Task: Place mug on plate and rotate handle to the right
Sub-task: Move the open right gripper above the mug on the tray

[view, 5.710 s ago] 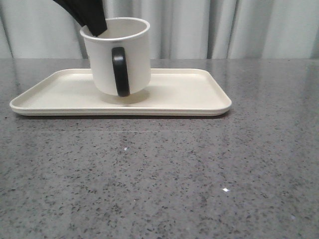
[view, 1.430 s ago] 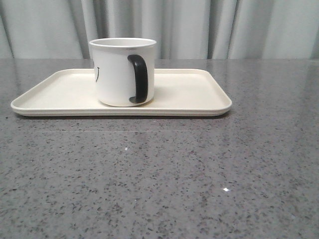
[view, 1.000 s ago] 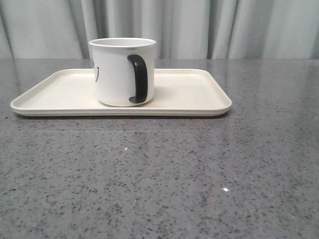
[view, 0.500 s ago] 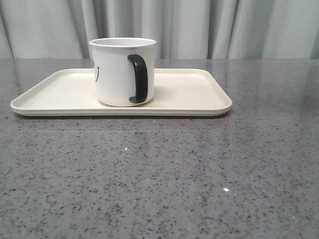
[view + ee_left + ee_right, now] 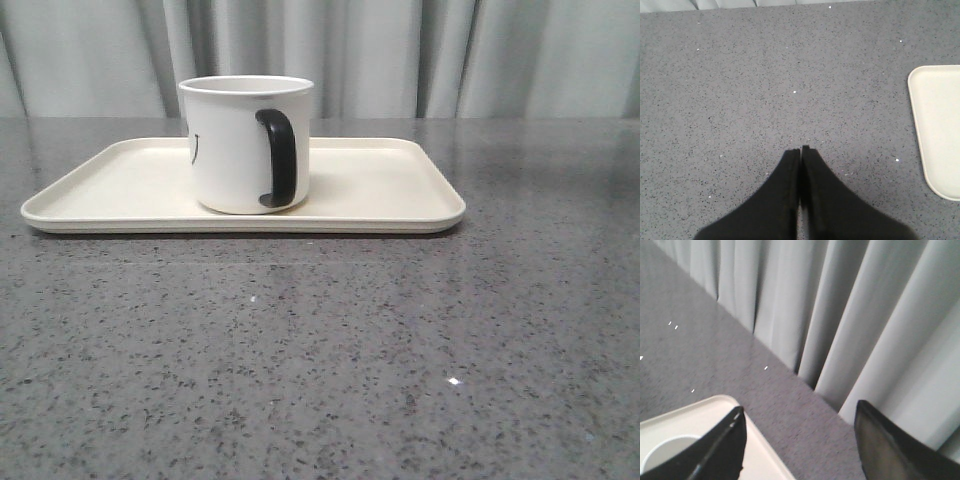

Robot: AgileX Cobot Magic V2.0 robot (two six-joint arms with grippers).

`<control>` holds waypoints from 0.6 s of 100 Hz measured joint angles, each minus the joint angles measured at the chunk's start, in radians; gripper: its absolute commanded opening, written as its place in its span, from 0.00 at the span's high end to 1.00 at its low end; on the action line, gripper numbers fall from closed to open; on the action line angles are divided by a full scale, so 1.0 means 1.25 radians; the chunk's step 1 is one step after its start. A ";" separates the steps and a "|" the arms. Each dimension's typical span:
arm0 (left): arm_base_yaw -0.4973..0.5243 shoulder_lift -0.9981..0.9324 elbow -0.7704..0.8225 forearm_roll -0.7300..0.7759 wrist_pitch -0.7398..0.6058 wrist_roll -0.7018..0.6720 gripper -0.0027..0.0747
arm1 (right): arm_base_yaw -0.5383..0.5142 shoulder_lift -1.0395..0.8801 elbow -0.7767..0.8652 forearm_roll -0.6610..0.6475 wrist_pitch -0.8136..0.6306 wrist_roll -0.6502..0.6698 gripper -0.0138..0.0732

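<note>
The white mug (image 5: 232, 150) stands upright on the cream plate (image 5: 380, 190), near the plate's middle. Its black handle (image 5: 279, 160) faces the camera, turned a little to the right. Part of the black face print shows on its left side. No gripper shows in the front view. My left gripper (image 5: 800, 149) is shut and empty over bare table, beside a plate corner (image 5: 940, 130). My right gripper (image 5: 799, 412) is open and empty, above the plate's far corner (image 5: 705, 422), with the mug's rim (image 5: 662, 452) at the frame's edge.
The grey speckled table (image 5: 320, 350) stretches in front of the plate. Pale grey curtains (image 5: 400, 50) hang behind the table's far edge and also show in the right wrist view (image 5: 840, 315).
5.7 s ago a gripper held the mug by its rim, tilted just above the plate. Now the mug stands free, handle turned slightly right. The mug and plate stayed still in the last second.
</note>
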 measured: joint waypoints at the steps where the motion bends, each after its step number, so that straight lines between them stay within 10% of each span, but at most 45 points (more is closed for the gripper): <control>1: 0.000 0.000 0.000 0.000 0.000 0.000 0.99 | 0.003 0.003 -0.004 -0.010 0.002 0.004 0.30; 60: 0.000 0.000 0.000 0.000 0.012 0.000 0.99 | 0.077 0.158 -0.013 -0.075 0.055 0.106 0.30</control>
